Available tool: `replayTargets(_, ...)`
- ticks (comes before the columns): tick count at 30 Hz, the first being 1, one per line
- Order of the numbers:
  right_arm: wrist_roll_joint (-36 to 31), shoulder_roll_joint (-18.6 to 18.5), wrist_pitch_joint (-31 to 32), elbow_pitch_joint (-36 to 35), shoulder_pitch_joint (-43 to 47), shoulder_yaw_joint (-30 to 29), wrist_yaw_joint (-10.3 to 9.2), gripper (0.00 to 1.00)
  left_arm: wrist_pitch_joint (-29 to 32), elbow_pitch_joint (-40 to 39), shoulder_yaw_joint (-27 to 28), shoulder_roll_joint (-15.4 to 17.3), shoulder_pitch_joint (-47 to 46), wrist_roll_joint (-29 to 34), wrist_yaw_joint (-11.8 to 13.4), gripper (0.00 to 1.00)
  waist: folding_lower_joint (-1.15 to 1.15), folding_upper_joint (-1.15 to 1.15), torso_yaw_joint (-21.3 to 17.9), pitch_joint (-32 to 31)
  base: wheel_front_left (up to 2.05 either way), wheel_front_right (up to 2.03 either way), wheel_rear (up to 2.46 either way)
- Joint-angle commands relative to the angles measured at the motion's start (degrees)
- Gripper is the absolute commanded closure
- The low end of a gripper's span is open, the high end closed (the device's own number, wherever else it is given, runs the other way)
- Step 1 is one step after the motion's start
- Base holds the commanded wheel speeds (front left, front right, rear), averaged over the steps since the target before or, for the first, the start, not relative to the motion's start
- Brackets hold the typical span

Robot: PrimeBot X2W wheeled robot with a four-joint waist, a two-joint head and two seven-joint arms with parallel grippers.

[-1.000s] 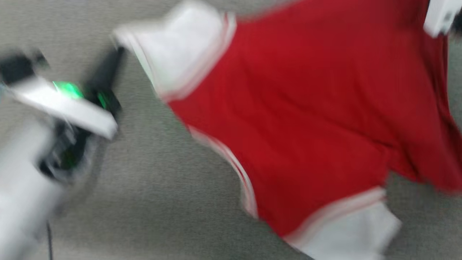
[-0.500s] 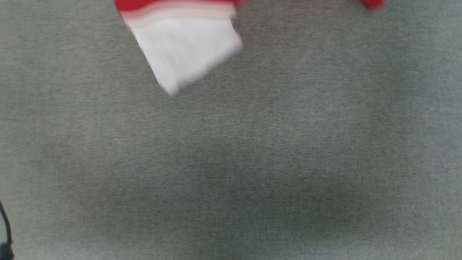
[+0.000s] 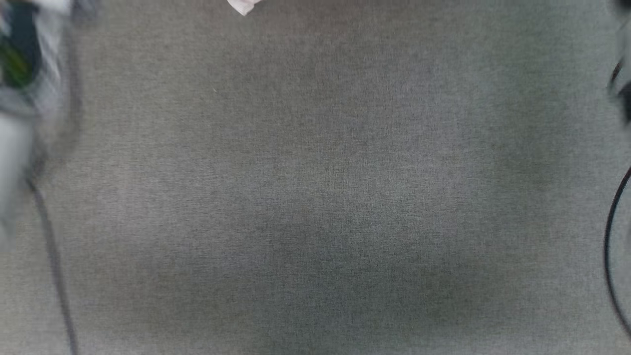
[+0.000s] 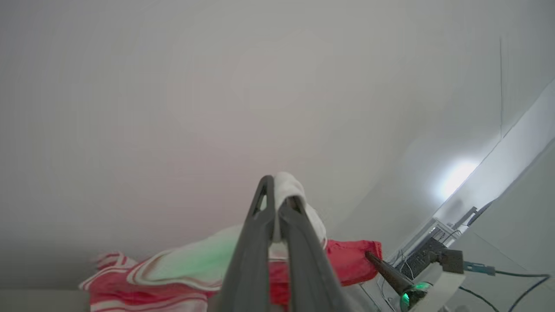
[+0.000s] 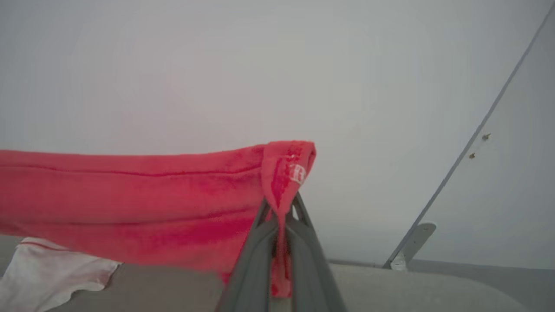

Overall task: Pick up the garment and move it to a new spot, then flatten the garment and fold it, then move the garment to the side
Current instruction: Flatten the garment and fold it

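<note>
Grey carpet (image 3: 315, 197) is seen in the head view, with a black cable (image 3: 607, 256) curved at 4 o'clock and a thin dark cable (image 3: 54, 266) at 8 o'clock. In the left wrist view, a pale wall (image 4: 217, 86) is lit by a bright spot (image 4: 455, 182) at 3 o'clock.

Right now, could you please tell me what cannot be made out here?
Head view: garment cut off by the top edge; arm at left edge motion-blurred.
Left wrist view: left gripper hides the fabric it pinches.
Right wrist view: white mark above right gripper too blurred to read.
</note>
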Motion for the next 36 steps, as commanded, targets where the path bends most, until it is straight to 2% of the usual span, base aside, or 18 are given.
replayTargets(1, 0.9, 0.0, 0.1, 0.2, 1.7, 0.6, -0.27, 1.0, -0.4, -0.6, -0.1, 0.3, 2.1, -0.2, 0.1, 1.0, 0.0, 0.0, 0.3, -0.9, 0.0, 0.0, 0.0)
replayTargets(3, 3.7, -0.4, 0.6, -0.7, 6.7, 3.8, -0.24, 1.0, -1.1, -4.6, -0.5, 0.9, 9.9, -1.4, 0.1, 1.0, 0.0, 0.0, 0.5, -2.0, 0.0, 0.0, 0.0)
replayTargets(7, 11.2, -2.5, 2.9, -5.9, 17.9, 9.6, -0.21, 1.0, -1.8, -9.5, 0.3, -0.1, 23.2, -2.3, 0.1, 1.0, 0.0, 0.0, 1.1, -4.1, 0.0, 0.0, 0.0)
replayTargets(10, 16.8, -5.2, 5.1, -12.7, 27.0, 12.3, -0.21, 1.0, -1.8, -13.5, 2.7, -0.9, 31.9, -1.5, 0.1, 1.0, 0.0, 0.0, 1.3, -5.6, 0.0, 0.0, 0.0)
replayTargets(14, 22.1, -9.2, 8.0, -23.7, 39.7, 12.6, -0.21, 1.0, -1.8, -19.5, 6.2, -1.4, 42.8, 0.4, 0.1, 1.0, 0.0, 0.0, 1.9, -7.7, 0.0, 0.0, 0.0)
replayTargets(18, 24.3, -11.6, 12.2, -35.3, 51.6, 10.0, -0.22, 1.0, -1.8, -25.3, 8.6, -0.1, 52.1, 1.9, 0.1, 1.0, 0.0, 0.0, 1.7, -9.6, 0.0, 0.0, 0.0)
replayTargets(22, 23.9, -12.1, 17.8, -46.7, 62.7, 5.2, -0.21, 1.0, -1.8, -30.8, 11.4, 1.2, 60.3, 2.7, 0.1, 1.0, 0.0, 0.0, 1.8, -11.0, 0.0, 0.0, 0.0)
replayTargets(30, 21.6, -8.4, 29.1, -67.8, 79.7, -3.6, -0.21, 1.0, -1.8, -39.4, 15.2, 3.6, 73.2, 5.4, 0.1, 1.0, 0.0, 0.0, 1.8, -11.6, 0.0, 0.0, 0.0)
replayTargets(36, 20.7, -5.0, 34.3, -78.8, 88.3, -8.8, -0.22, 1.0, -1.8, -44.6, 17.3, 3.7, 80.9, 5.5, 0.1, 1.0, 0.0, 0.0, 1.8, -11.3, 0.0, 0.0, 0.0)
